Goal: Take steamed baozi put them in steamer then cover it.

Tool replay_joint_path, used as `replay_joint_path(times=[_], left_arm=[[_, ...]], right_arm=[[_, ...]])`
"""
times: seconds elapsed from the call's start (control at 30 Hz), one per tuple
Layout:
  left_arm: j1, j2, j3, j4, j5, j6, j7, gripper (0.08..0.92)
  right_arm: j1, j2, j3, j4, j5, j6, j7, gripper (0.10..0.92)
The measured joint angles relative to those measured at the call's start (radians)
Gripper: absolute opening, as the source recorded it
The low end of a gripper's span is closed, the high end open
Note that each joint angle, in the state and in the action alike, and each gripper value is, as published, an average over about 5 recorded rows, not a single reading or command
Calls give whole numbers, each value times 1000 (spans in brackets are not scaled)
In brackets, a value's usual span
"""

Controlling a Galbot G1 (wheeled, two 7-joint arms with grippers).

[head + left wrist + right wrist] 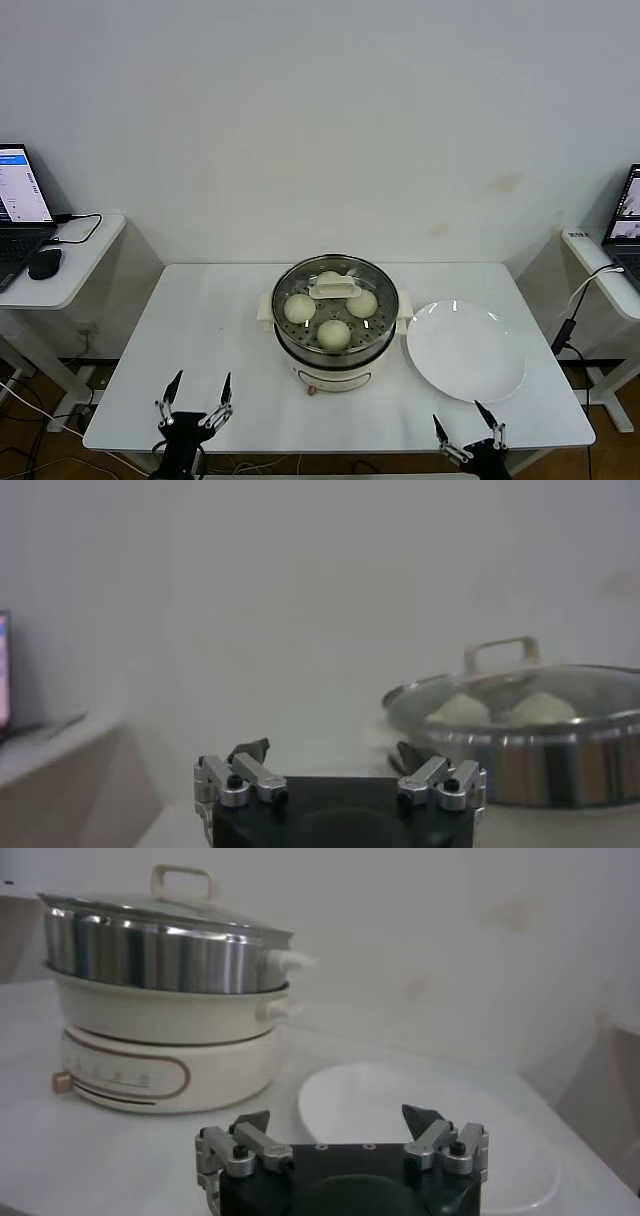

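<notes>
The steel steamer [335, 355] stands on its cream-white base in the middle of the table. The clear glass cover [300, 275] with a cream-white bar handle [333, 289] sits on it. Through the glass I see several cream-white baozi [334, 333] on the perforated tray. My left gripper [198, 397] is open and empty at the table's front left edge. My right gripper [469, 424] is open and empty at the front right edge, near the plate. The covered steamer also shows in the left wrist view [560, 760] and in the right wrist view [165, 953].
An empty white plate [466, 350] lies right of the steamer; it also shows in the right wrist view [400, 1103]. Side desks with laptops [18, 215] and a mouse [44, 263] stand left and right of the table.
</notes>
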Motion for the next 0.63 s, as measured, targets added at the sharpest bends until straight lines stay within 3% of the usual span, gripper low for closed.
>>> replay_joint_path(times=[0.63], left_arm=[[104,-31,-21,27,-63,-85,54,823]], right_arm=[[-39,-13,-52,61,10,-54,19,823]])
